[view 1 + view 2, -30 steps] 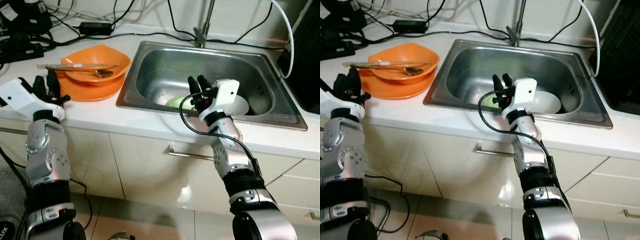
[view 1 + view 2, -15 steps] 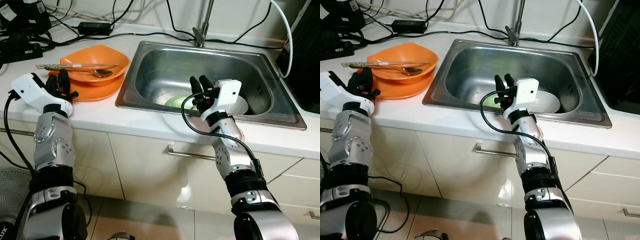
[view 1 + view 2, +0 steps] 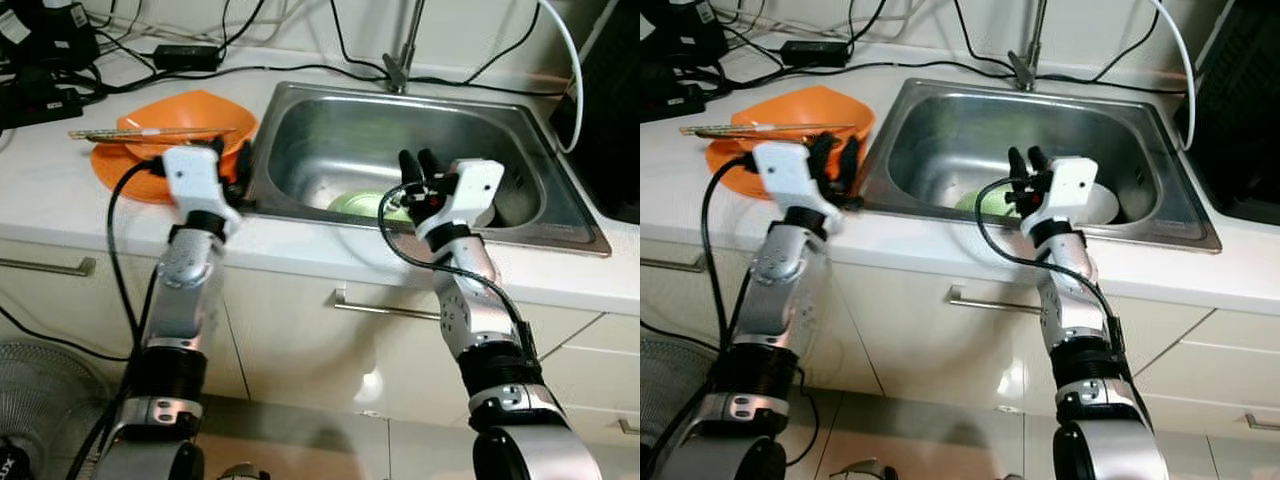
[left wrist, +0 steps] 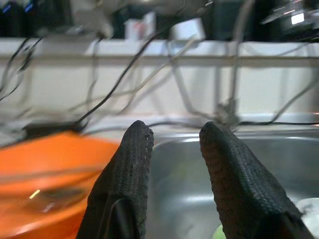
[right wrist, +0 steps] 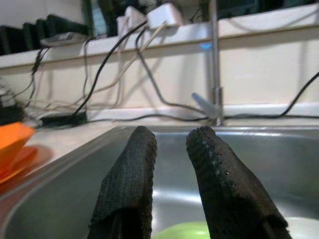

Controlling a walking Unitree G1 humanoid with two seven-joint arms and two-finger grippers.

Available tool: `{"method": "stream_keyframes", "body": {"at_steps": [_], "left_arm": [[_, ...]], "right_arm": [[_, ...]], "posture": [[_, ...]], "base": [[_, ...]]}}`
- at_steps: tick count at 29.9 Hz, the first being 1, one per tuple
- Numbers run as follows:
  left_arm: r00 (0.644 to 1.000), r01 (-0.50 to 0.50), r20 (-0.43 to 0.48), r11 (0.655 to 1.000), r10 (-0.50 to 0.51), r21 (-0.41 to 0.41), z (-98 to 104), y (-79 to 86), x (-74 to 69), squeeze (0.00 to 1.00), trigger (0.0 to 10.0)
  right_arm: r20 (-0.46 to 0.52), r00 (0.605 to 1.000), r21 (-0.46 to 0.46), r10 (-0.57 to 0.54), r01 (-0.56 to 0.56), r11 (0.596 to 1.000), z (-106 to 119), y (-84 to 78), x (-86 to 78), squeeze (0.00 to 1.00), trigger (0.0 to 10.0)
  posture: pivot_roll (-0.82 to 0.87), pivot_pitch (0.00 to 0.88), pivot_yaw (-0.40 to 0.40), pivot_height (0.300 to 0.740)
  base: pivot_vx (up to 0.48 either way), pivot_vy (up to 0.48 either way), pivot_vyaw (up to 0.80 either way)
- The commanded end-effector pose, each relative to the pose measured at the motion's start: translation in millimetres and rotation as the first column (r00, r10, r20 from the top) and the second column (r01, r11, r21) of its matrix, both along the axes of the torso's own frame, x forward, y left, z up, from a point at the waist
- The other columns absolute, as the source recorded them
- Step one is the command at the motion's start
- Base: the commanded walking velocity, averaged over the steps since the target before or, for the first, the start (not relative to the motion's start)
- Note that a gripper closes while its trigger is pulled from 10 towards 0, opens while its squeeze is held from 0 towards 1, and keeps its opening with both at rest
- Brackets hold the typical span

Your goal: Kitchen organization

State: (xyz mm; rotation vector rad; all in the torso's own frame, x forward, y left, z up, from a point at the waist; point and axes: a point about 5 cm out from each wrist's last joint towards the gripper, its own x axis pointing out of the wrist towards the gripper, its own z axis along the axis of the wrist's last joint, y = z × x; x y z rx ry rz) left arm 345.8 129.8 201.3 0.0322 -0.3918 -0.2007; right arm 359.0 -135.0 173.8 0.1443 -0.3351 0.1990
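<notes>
An orange bowl (image 3: pixel 190 112) sits on an orange plate (image 3: pixel 108 165) on the white counter, with chopsticks (image 3: pixel 150 132) laid across it. Inside the steel sink (image 3: pixel 330 120) lie a green bowl (image 3: pixel 362 203) and a white dish (image 3: pixel 505 207). My left gripper (image 3: pixel 232 165) is open and holds nothing, hovering at the sink's left rim, right beside the orange bowl (image 4: pixel 45 164). My right gripper (image 3: pixel 418 162) is open over the sink's front edge, above the green bowl (image 5: pixel 184 230), and also holds nothing.
A faucet (image 3: pixel 405 50) rises behind the sink. Cables and a power adapter (image 3: pixel 190 55) clutter the back of the counter. A black appliance (image 3: pixel 615 110) stands at the right. A drawer handle (image 3: pixel 385 305) sits below the counter.
My left arm has swung right, from the counter's left end to the sink's left rim by the orange bowl. The right gripper has shifted slightly right.
</notes>
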Motion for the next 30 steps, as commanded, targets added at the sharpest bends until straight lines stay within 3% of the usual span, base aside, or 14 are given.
{"method": "stream_keyframes", "body": {"at_steps": [1, 8, 30], "left_arm": [[0.999, 0.018, 0.035, 1.000, -0.019, 0.022, 5, -8.0, -2.4, 0.00, 10.0], [0.999, 0.030, 0.029, 0.999, -0.031, 0.024, 2, -25.1, 1.4, 0.00, 10.0], [1.000, 0.008, 0.021, 1.000, -0.008, 0.003, 0, -21.0, 1.2, 0.00, 10.0]], "right_arm": [[0.020, 0.999, 0.025, -0.027, 0.026, 0.999, 3, -6.1, -2.0, 0.00, 10.0], [0.034, 0.998, 0.027, -0.050, 0.049, 0.998, 9, -11.5, 0.6, 0.00, 10.0], [0.038, 0.999, 0.040, -0.026, 0.024, 0.999, 10, -4.2, 0.3, 0.00, 10.0]], "posture": [[0.08, 0.044, -0.012, 0.740], [0.07, 0.040, -0.011, 0.740], [0.07, 0.045, -0.009, 0.740]], "base": [[0.000, 0.000, 0.00], [0.000, 0.000, 0.00], [0.000, 0.000, -0.12]]}}
